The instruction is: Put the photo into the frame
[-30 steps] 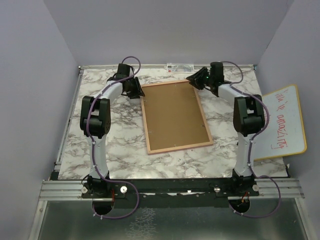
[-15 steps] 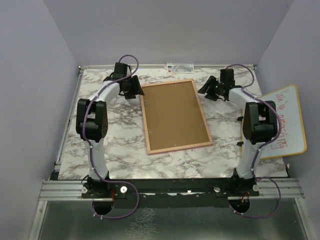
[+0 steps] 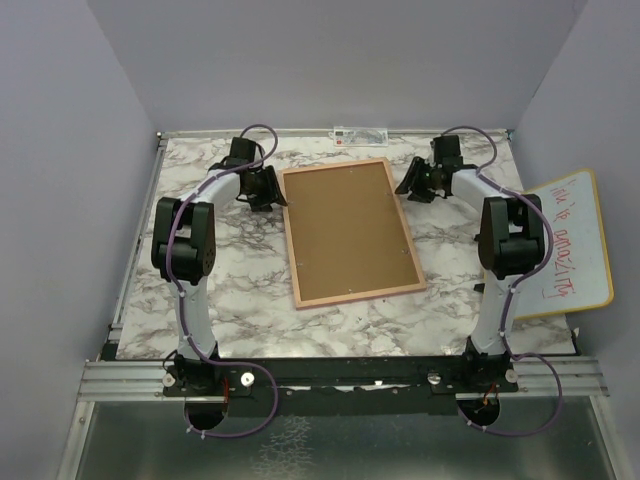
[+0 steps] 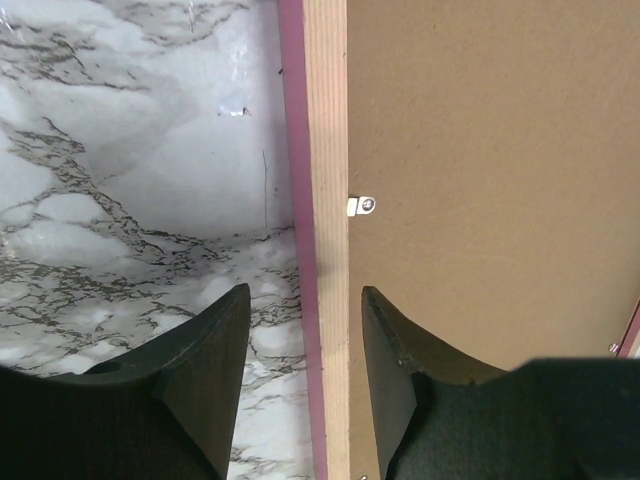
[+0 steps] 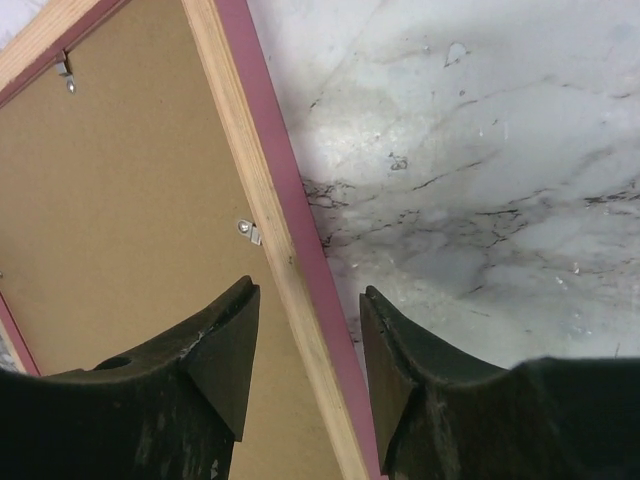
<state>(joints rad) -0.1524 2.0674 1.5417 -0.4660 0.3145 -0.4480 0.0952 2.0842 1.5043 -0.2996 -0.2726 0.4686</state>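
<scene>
The frame (image 3: 348, 232) lies face down in the middle of the marble table, its light wood rim and brown backing board up, its pink edge showing at the sides. The photo is hidden from view. My left gripper (image 3: 272, 186) is open over the frame's left rim near the far corner. In the left wrist view its fingers (image 4: 205, 370) straddle the rim (image 4: 326, 250), one over the marble, one over the backing. My right gripper (image 3: 410, 182) is open over the right rim near the far corner. In the right wrist view its fingers (image 5: 225, 350) straddle that rim (image 5: 280, 270).
A wood-edged whiteboard (image 3: 565, 245) with red writing leans off the table's right edge. A small white label (image 3: 360, 133) sits at the far edge. Small metal tabs (image 4: 360, 206) (image 5: 247, 230) hold the backing board. Purple walls enclose the table.
Both grippers have moved back a little from the frame's far corners. The right one moved slightly right and down to the right rim; the left one moved slightly back along the left rim. The frame has not moved.
</scene>
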